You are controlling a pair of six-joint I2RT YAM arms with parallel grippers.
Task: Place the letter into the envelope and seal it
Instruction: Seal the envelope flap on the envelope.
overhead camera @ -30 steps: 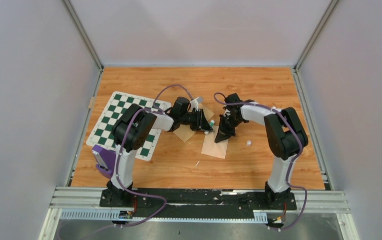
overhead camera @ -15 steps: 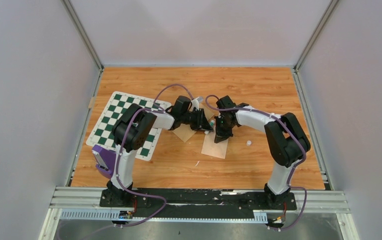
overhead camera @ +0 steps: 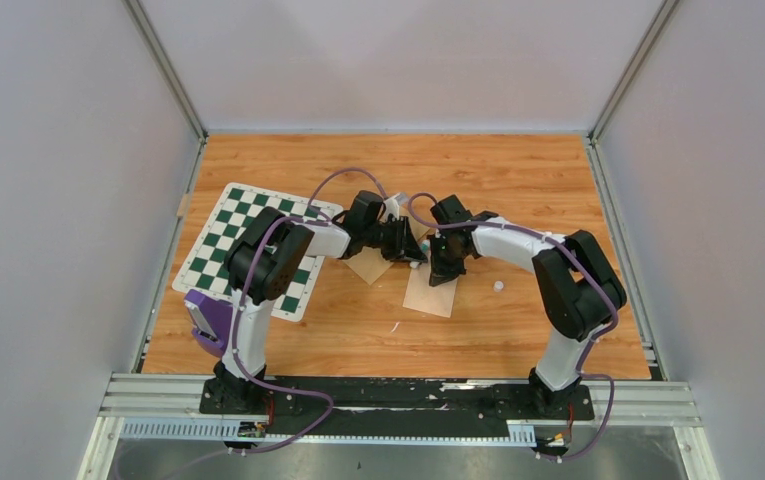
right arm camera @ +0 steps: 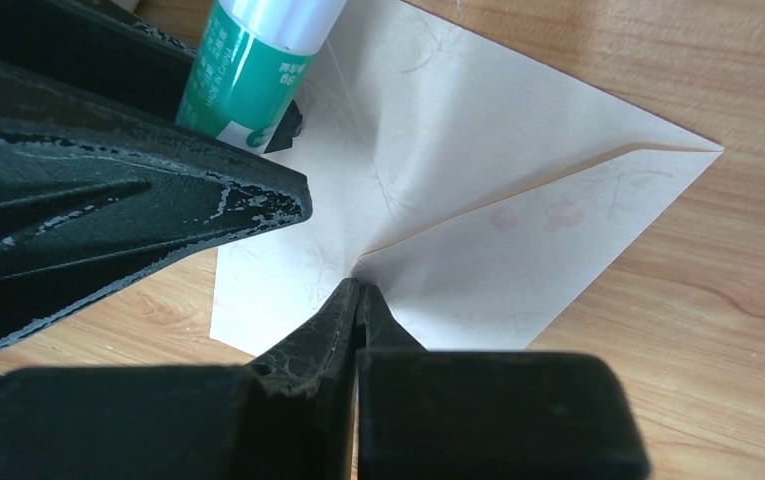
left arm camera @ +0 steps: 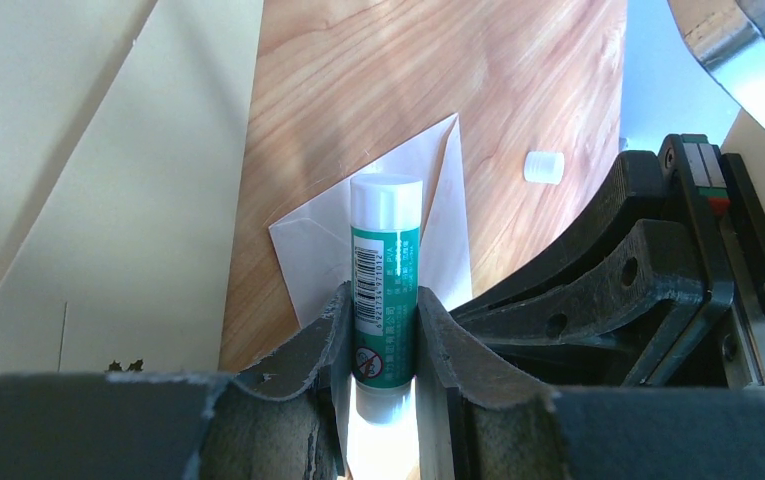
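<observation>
The cream envelope point(overhead camera: 430, 292) lies flat on the wooden table, and its flap edges meet in a point point(right arm camera: 378, 250). My right gripper point(right arm camera: 360, 287) is shut, with its tips down at that point of the flap; in the top view it point(overhead camera: 443, 268) stands over the envelope's far end. My left gripper point(left arm camera: 383, 300) is shut on a green glue stick point(left arm camera: 386, 255) whose white end points at the envelope point(left arm camera: 438, 200). The stick point(right arm camera: 258, 70) hangs just left of the right fingers. The letter is hidden.
A plain tan sheet point(overhead camera: 366, 266) lies under the left gripper point(overhead camera: 410, 247). The small white glue cap point(overhead camera: 498, 286) sits right of the envelope. A green-and-white chessboard point(overhead camera: 220, 232) covers the left side, and a purple object point(overhead camera: 206, 315) sits near the left arm's base.
The right gripper has turned a little in place over the envelope. The left arm with the stick has stayed in place.
</observation>
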